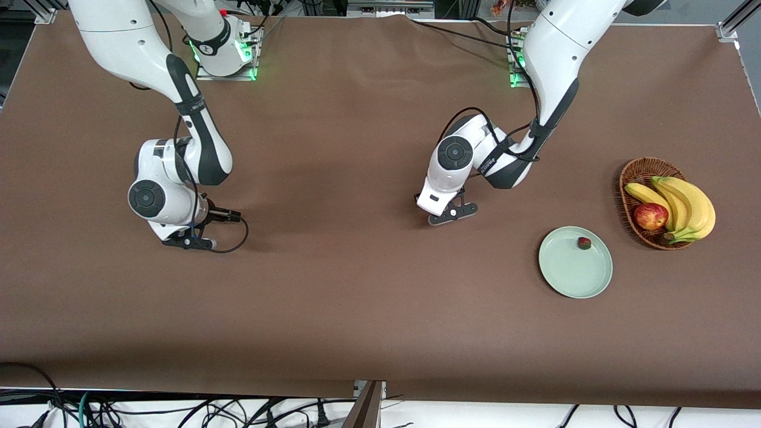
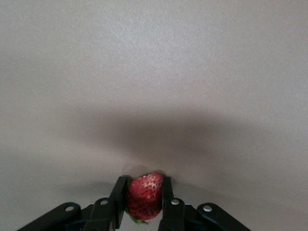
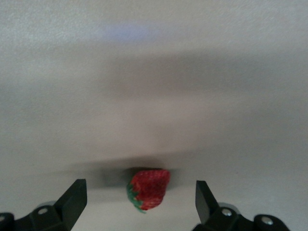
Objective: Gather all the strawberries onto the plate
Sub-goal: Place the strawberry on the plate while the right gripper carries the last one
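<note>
My left gripper [image 2: 144, 182] is shut on a red strawberry [image 2: 144, 196], one black finger on each side of it, low over the brown table. In the front view the left gripper [image 1: 453, 214] is down near the table's middle and hides that berry. My right gripper [image 3: 139, 186] stands open around a second strawberry [image 3: 148, 188] that lies on the table between its fingers without touching them. In the front view the right gripper [image 1: 189, 242] is down toward the right arm's end. A third strawberry [image 1: 584, 242] lies in the mint-green plate [image 1: 571, 273].
A brown wicker basket [image 1: 639, 172] holding bananas [image 1: 689, 205] and a red-yellow apple [image 1: 650, 216] stands beside the plate, toward the left arm's end. Cables hang along the table's front edge.
</note>
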Tool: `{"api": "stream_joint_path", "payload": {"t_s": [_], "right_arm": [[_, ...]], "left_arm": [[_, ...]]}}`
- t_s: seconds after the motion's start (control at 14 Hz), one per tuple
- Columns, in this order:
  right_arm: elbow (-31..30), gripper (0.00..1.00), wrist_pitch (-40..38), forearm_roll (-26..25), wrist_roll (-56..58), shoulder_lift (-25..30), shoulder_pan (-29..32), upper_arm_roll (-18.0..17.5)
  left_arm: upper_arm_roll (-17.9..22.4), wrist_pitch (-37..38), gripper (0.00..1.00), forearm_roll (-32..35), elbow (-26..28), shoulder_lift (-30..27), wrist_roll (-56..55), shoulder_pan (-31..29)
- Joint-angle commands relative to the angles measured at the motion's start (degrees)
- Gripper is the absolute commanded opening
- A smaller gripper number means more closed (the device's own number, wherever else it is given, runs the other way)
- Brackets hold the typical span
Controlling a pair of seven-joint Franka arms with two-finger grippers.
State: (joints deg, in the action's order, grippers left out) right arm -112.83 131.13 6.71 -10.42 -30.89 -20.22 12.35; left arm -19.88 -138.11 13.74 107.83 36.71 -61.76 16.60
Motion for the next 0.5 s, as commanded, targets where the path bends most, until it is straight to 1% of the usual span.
{"api": "stream_joint_path", "payload": {"t_s": [0.0, 0.07, 0.14, 0.28, 0.36, 0.43], "right_arm": [[-2.57, 0.84, 1.06, 0.76, -0.74, 2.33, -0.18, -0.14], [-2.57, 0.74, 1.06, 0.76, -0.66, 2.24, -0.18, -0.14], [-2.57, 0.69, 1.06, 0.76, -0.66, 2.24, -0.18, -0.14], [-2.92, 0.69, 1.06, 0.76, -0.66, 2.15, -0.09, -0.14], [-3.01, 0.69, 1.06, 0.76, -0.66, 2.15, -0.09, -0.14], [-3.01, 0.64, 1.06, 0.76, -0.57, 2.15, -0.09, -0.14]], "left_arm": [[0.01, 3.97, 0.03, 1.82, -0.52, -2.86, 1.97, -2.43], [0.01, 6.60, 0.04, 1.82, -0.96, -4.27, 4.96, -3.23], [0.10, 9.15, 0.04, 1.82, -1.13, -5.41, 8.12, -4.63], [-0.07, 11.89, 0.08, 1.82, -1.92, -7.00, 16.54, -8.93], [-0.07, 12.08, 0.08, 1.82, -1.93, -7.53, 21.81, -10.95], [-0.07, 12.17, 0.08, 1.82, -1.93, -8.05, 27.52, -12.97]]}}
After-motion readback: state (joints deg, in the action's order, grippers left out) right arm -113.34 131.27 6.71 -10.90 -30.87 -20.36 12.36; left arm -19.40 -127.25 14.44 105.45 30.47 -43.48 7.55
